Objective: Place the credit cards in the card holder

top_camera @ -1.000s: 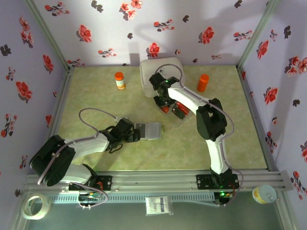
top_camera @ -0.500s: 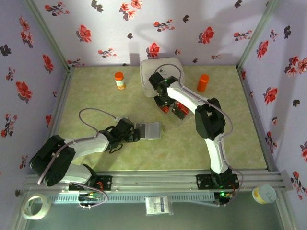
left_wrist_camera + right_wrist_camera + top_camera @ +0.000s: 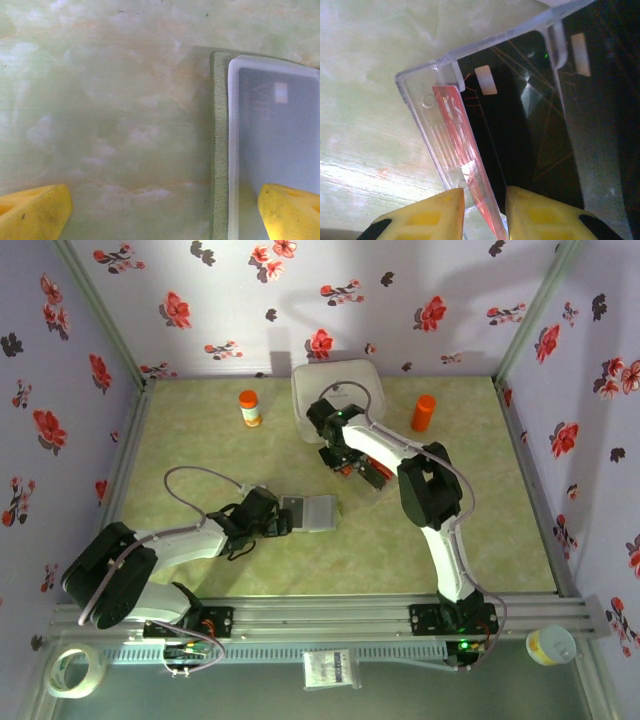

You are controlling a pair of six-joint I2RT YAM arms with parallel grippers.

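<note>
The card holder (image 3: 312,512) lies open mid-table, olive-green edge (image 3: 218,150) round a pale grey inside, with a dark grey card (image 3: 280,125) in its sleeve. My left gripper (image 3: 283,517) sits at its left edge, wide open (image 3: 160,215), one fingertip (image 3: 290,212) over the sleeve and the other over bare table. The other credit cards lie in a clear tray (image 3: 368,472). There, dark cards (image 3: 530,130) lie flat and a red card (image 3: 462,145) stands tilted on edge by the tray wall (image 3: 420,115). My right gripper (image 3: 347,462) (image 3: 485,215) straddles the red card with narrow jaws and thin gaps showing.
A big white rounded box (image 3: 335,390) stands just behind the tray. Two orange bottles (image 3: 249,408) (image 3: 424,412) stand at the back, either side of the box. Floral walls and metal rails bound the table.
My right gripper's jaws have narrowed around the red card, and it has lowered slightly over the tray. The left arm and the card holder have not moved.
</note>
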